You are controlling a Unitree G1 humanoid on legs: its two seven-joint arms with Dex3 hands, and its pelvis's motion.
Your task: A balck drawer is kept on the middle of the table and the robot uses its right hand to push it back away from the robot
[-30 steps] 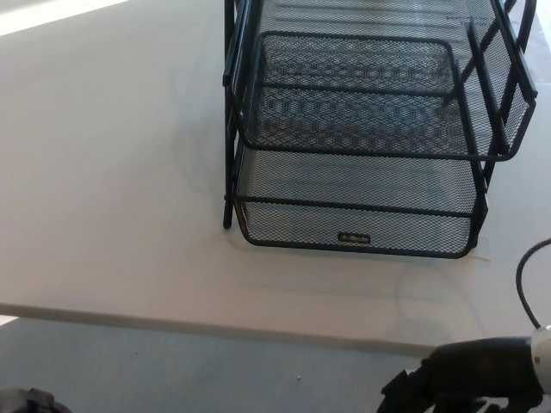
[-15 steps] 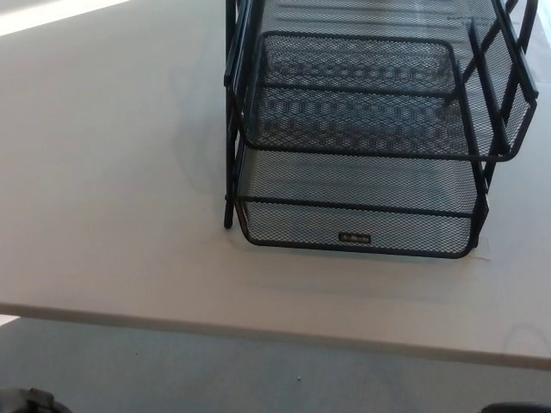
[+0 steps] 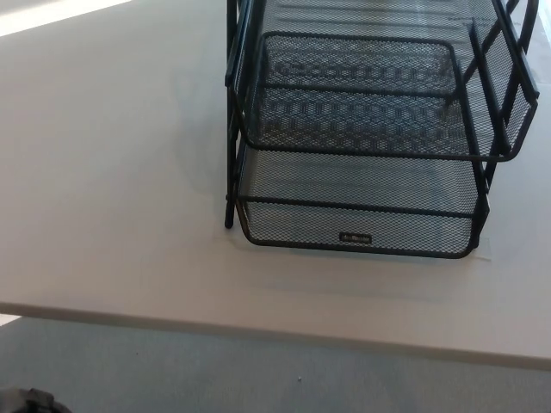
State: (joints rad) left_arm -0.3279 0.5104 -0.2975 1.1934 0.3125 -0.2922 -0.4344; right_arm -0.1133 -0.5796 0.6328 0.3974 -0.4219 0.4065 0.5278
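Head view: I see black mesh drawer [image 3: 362, 155] standing on pale bench [image 3: 112, 172], right of centre, top cut off by frame edge. Stacked tiers in upright wire frame; lowest tray protrudes toward me, small label plate [image 3: 355, 237] on its front wall. Front wall sits near bench's near edge (bare strip between). Grey floor [image 3: 258, 374] below edge. Only part of left robot hand visible, at bottom left corner, so I cannot tell whether open or closed.

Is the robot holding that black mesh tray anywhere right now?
No. Only part of the left robot hand is in view; the black mesh drawer sits untouched on the table.
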